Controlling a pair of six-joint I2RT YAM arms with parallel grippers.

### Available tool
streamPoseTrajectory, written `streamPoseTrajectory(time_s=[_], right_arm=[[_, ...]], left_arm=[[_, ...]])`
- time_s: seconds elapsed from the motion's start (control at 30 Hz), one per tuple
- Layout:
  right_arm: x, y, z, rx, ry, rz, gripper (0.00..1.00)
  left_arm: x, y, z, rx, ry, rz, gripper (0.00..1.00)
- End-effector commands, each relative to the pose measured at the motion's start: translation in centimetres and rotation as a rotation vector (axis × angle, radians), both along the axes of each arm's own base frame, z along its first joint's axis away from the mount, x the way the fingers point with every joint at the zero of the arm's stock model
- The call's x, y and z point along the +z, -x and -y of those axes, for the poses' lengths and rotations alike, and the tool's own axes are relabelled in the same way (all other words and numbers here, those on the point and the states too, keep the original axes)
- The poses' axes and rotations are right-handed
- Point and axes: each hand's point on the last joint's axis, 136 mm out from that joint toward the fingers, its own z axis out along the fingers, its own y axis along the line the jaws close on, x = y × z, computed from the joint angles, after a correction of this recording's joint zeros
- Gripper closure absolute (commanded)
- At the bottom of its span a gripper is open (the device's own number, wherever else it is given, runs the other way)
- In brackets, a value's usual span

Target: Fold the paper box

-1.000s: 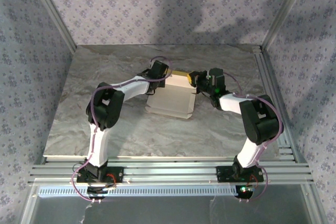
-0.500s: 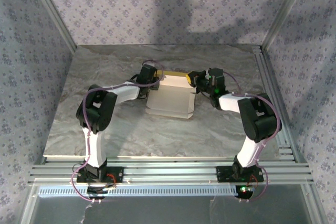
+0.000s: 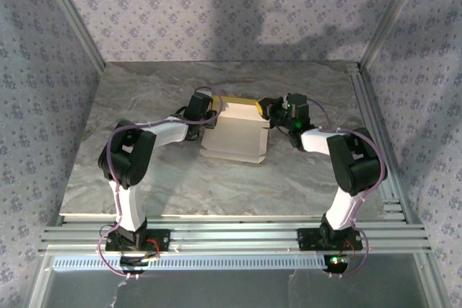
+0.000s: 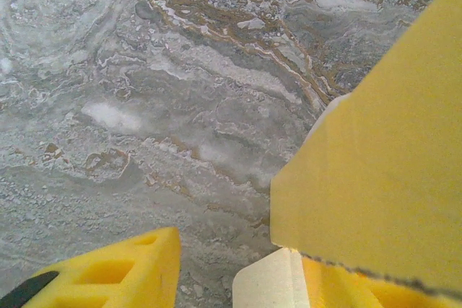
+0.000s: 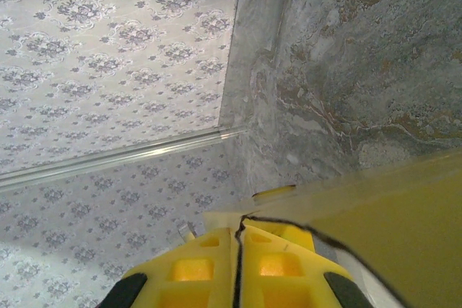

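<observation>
Paper box (image 3: pixel 234 135), one only, is lying on the bench (image 3: pixel 144 178) toward the middle of the far edge, between the two grippers. In the top view it is showing its white side as a broad panel sloping toward the near edge, with a yellow strip running along its far side.

Two arms are reaching in, one from each near corner. The left gripper (image 3: pixel 207 116) is sitting at the box's left far corner. In the left wrist view its gripper (image 4: pixel 238 257) is standing with the fingers (image 4: pixel 123 272) wide apart: one yellow finger is hanging free over the bench, while a yellow flap of the paper box (image 4: pixel 375 171) is covering most of the other. Whether the flap is touching that finger cannot be told.

The right gripper (image 3: pixel 268 112) is meeting the box's right far corner. In the right wrist view this gripper (image 5: pixel 238 239) is pressing its two yellow fingers (image 5: pixel 191 268) together on a thin edge of the paper box (image 5: pixel 390 214), whose yellow panel is spreading off to the right.
</observation>
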Motion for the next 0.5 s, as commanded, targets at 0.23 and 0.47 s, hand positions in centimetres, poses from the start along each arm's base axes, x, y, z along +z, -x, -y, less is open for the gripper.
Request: streamPoseTrajectory(time_s=[0.23,0.47], right_arm=[[-1.3,-0.2,0.6,-0.019,0.036,-0.032,1.0],[-0.9,-0.4,0.5,-0.016,0.038,-0.032,1.0]], left_arm=[[4.2,-1.1,1.4,-0.102,0.075,0.104,0.53],[5.3,-1.5,1.0,-0.11,0.151,0.091,0.51]])
